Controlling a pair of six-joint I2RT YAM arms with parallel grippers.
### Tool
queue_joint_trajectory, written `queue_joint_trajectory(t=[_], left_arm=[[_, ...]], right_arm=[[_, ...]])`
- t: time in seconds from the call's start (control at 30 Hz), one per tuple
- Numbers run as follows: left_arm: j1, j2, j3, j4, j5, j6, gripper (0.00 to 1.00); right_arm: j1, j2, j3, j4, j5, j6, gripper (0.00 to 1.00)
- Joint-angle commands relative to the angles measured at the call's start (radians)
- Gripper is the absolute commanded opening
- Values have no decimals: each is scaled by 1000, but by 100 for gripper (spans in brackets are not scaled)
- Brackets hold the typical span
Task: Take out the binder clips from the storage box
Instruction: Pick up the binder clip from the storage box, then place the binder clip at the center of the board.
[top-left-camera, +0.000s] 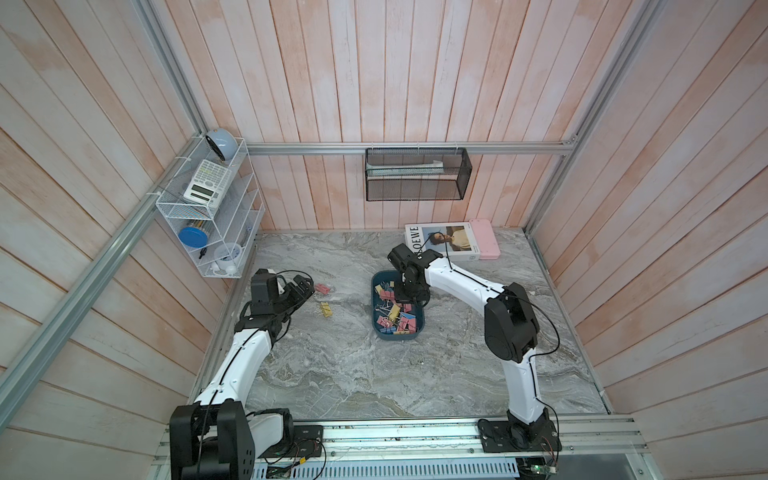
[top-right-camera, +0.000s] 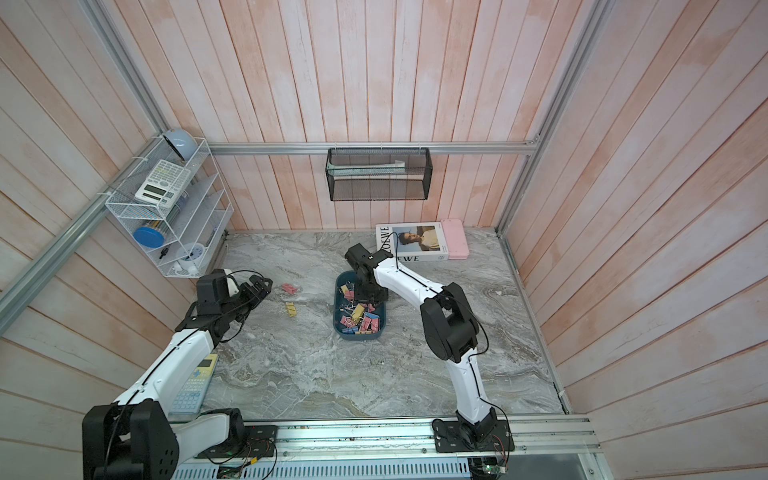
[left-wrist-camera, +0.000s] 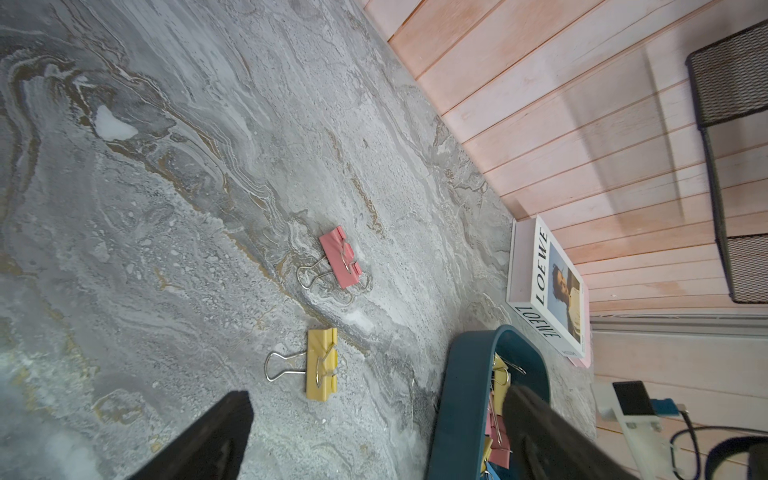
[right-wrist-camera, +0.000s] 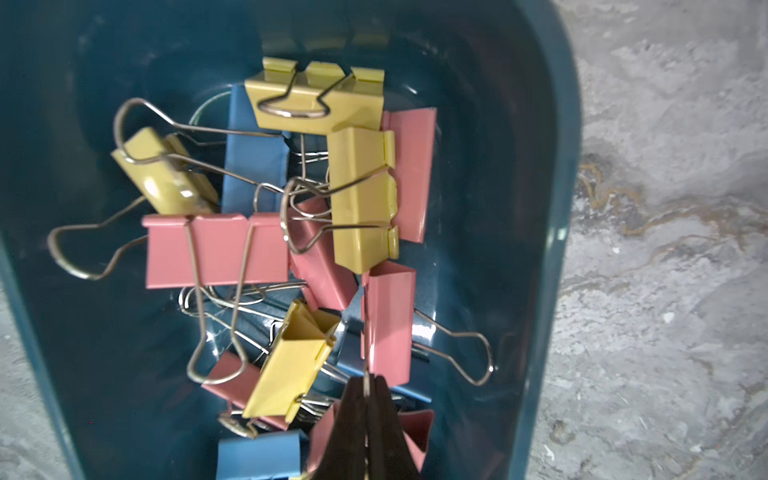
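The dark teal storage box (top-left-camera: 376, 300) (top-right-camera: 339, 308) lies mid-table and holds several pink, yellow and blue binder clips (top-left-camera: 395, 318). My right gripper (right-wrist-camera: 365, 380) reaches down into the box (right-wrist-camera: 552, 208). It is shut on the thin wire handle of a pink binder clip (right-wrist-camera: 388, 320). A pink clip (left-wrist-camera: 340, 257) (top-left-camera: 322, 288) and a yellow clip (left-wrist-camera: 321, 363) (top-left-camera: 326, 309) lie on the marble left of the box. My left gripper (left-wrist-camera: 378, 392) (top-left-camera: 305, 291) hovers open and empty beside those two clips.
A Loewe book (top-left-camera: 446, 241) and a pink case (top-left-camera: 484, 245) lie at the back right. A black mesh basket (top-left-camera: 417, 174) hangs on the back wall and a white wire rack (top-left-camera: 212, 216) on the left wall. A calculator (top-right-camera: 193, 386) lies under my left arm.
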Motion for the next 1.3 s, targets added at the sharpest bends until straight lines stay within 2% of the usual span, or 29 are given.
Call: queue_joint_trajectory(t=[0.0, 0.2, 0.43, 0.57, 0.77, 0.97, 1.17, 1.2, 1.27], left_arm=[[3, 1, 9, -11, 9, -1, 100], [1, 3, 25, 2, 41, -5, 100], [-44, 5, 50, 6, 43, -26, 100], [-109, 34, 97, -17, 26, -34, 100], [-241, 106, 196, -86, -42, -32, 100], [-387, 195, 308, -137, -103, -36, 100], [-505, 277, 387, -147, -124, -73, 100], [-522, 290, 396, -146, -121, -79, 100], [-555, 331, 421, -160, -121, -99, 100]], right_arm=[[-8, -80, -21, 14, 3, 18, 0], [-13, -176, -66, 30, 12, 9, 0], [-115, -367, -271, 153, -39, -25, 0], [-212, -464, -454, 287, -154, -38, 0], [-293, -516, -653, 433, -227, -70, 0], [-326, -496, -780, 556, -297, -63, 0], [-353, -479, -836, 598, -321, -72, 0], [-358, -480, -839, 594, -321, -77, 3], [-371, -491, -846, 582, -316, -90, 17]])
